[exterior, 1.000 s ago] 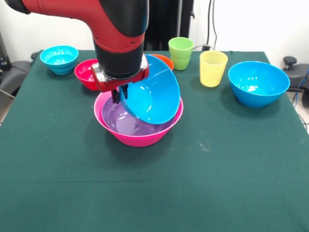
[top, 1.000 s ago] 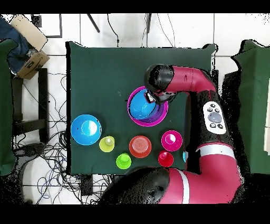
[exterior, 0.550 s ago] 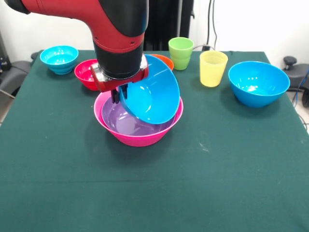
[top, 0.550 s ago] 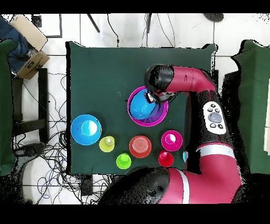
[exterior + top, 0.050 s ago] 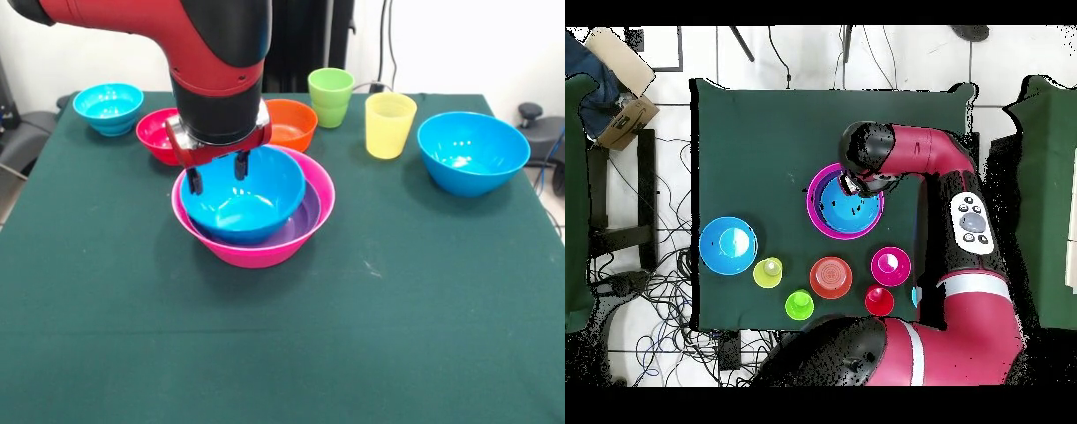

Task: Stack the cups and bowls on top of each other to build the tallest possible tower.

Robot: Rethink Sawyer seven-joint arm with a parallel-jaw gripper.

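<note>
Since half a second ago the medium glossy blue plastic bowl (image 5: 244, 196) has dropped from its steep tilt against the gripper and now sits nearly level inside the tower, mouth up. With it down, the small orange plastic bowl (image 5: 289, 124) behind it shows more fully.

Gripper (image 5: 216, 171): fingers spread apart, both over the blue bowl's mouth with a visible gap between them, holding nothing.

Tower: the large pink plastic bowl (image 5: 315, 212) as base on the dark green tablecloth (image 5: 282, 353), the shallow purple bowl (image 5: 306, 209) showing as a crescent inside it, the blue bowl innermost. In the overhead view the tower (image 5: 821, 215) lies near the table's middle, partly under the red and black arm (image 5: 915, 155).

Loose pieces, front view:
- small magenta-red bowl (image 5: 155, 132) just behind the arm's wrist
- small cyan bowl (image 5: 108, 107) near the far corner
- green plastic tumbler (image 5: 330, 97) and translucent yellow tumbler (image 5: 389, 124), both upright, near each other
- second medium blue bowl (image 5: 472, 152), well apart from the tower

Overhead only: red tumbler (image 5: 879, 300), beside the magenta-red bowl.
</note>
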